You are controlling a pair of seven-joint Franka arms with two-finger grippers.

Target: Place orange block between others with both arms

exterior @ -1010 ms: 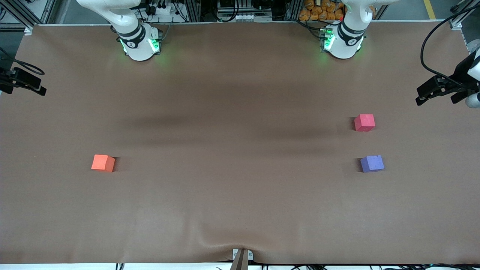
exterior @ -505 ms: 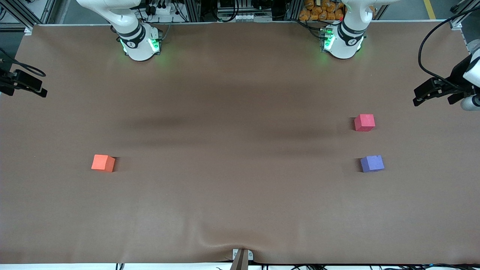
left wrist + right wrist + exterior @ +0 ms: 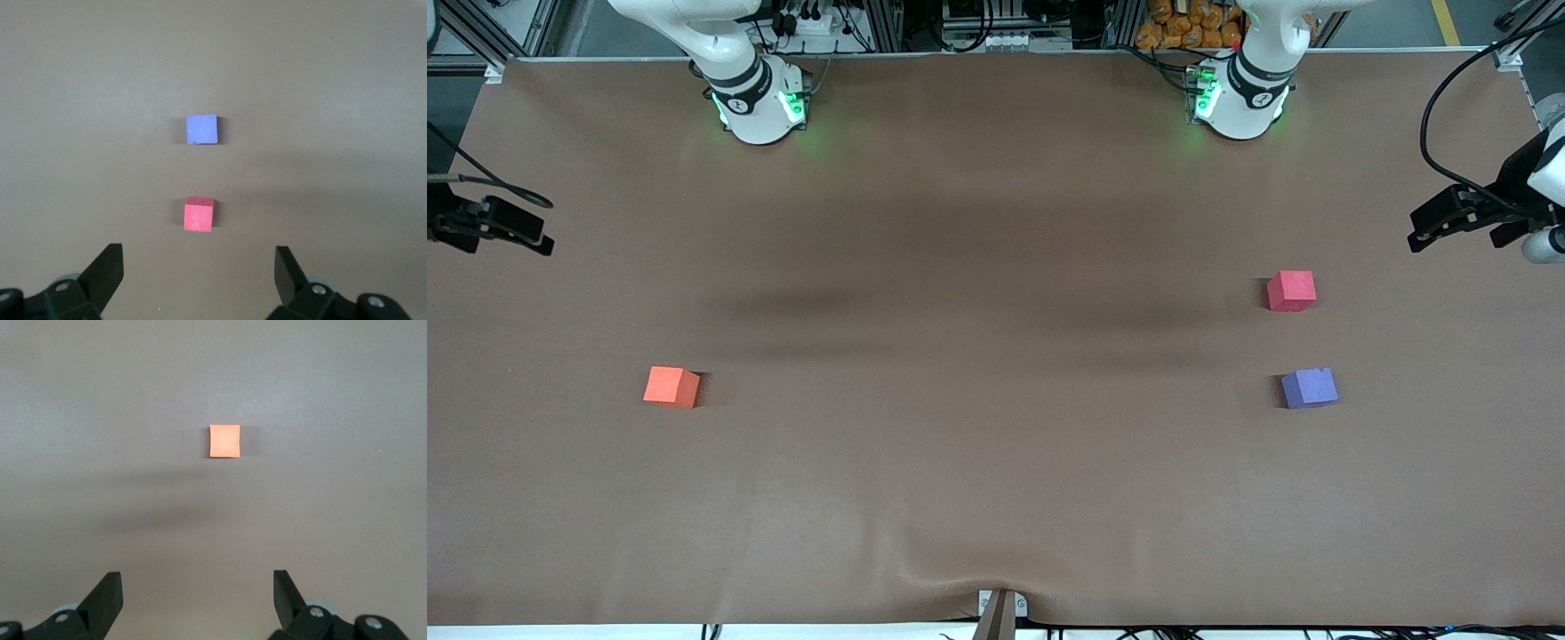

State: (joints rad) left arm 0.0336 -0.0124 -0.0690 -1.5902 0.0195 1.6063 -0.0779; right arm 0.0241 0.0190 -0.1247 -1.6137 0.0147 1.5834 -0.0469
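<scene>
Orange block (image 3: 671, 387) alone; both grippers (L (image 3: 199, 273), R (image 3: 197, 597)) gaping, empty

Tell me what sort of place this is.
Probably a robotics lab test bench: two white arms' green-lit bases bolted along a brown-covered table, aluminium framing past its edge, three foam cubes laid out.

The black two-finger right gripper (image 3: 538, 242), jaws spread, now hangs lower and farther in over the brown table's (image 3: 996, 489) right-arm end than a second ago, while the black left gripper (image 3: 1418, 238) has barely shifted.
</scene>
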